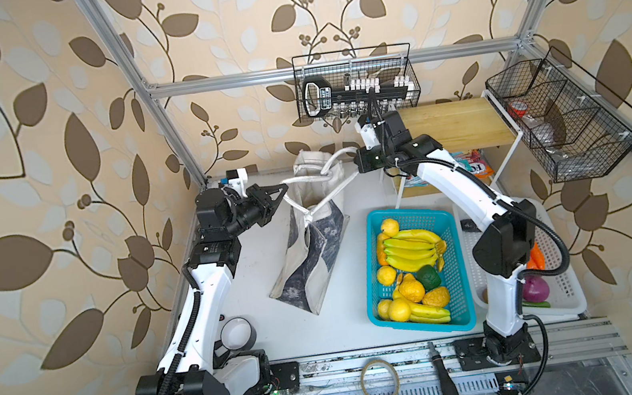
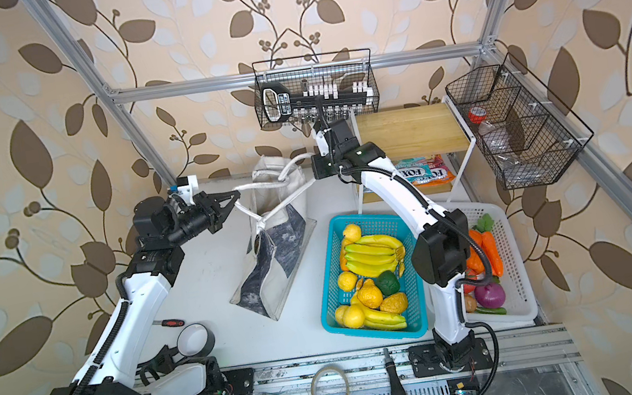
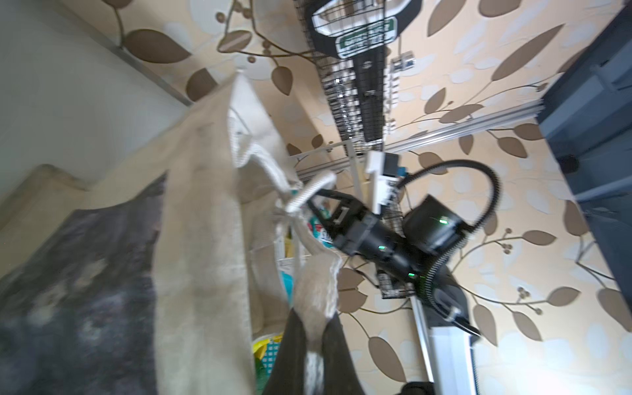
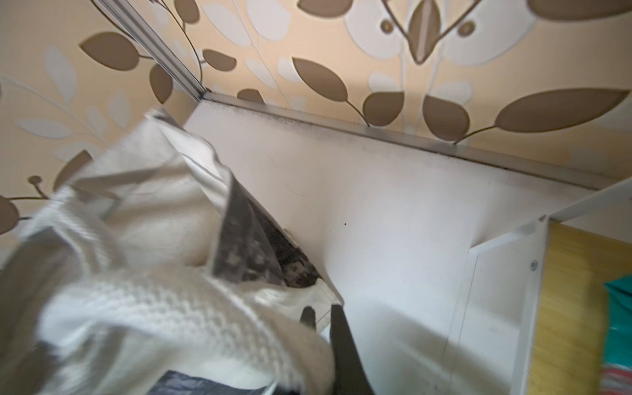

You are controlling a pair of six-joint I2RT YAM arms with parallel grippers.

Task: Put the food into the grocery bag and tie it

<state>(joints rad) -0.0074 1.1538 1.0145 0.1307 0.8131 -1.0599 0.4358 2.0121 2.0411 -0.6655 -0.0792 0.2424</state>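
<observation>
The left claw [image 1: 284,189] is pressed together on a white strap handle [image 1: 305,180] of the grocery bag [image 1: 306,263], and the strap runs taut from its tips toward the right claw [image 1: 358,161]. The bag stands tilted on the bench [image 1: 256,265] between the two claws. Its mouth is just under them and its dark grey panel faces the arms' bases. The top is drawn narrow where the straps bunch together. What lies inside cannot be told. The right claw is likewise pinched on a strap; in the right wrist view white webbing sits between its dark fingers [image 4: 338,328]. Past this claw, toward its arm's base, a blue basket [image 1: 457,271] holds yellow fruit, with a white basket [image 1: 566,289] just beyond.
</observation>
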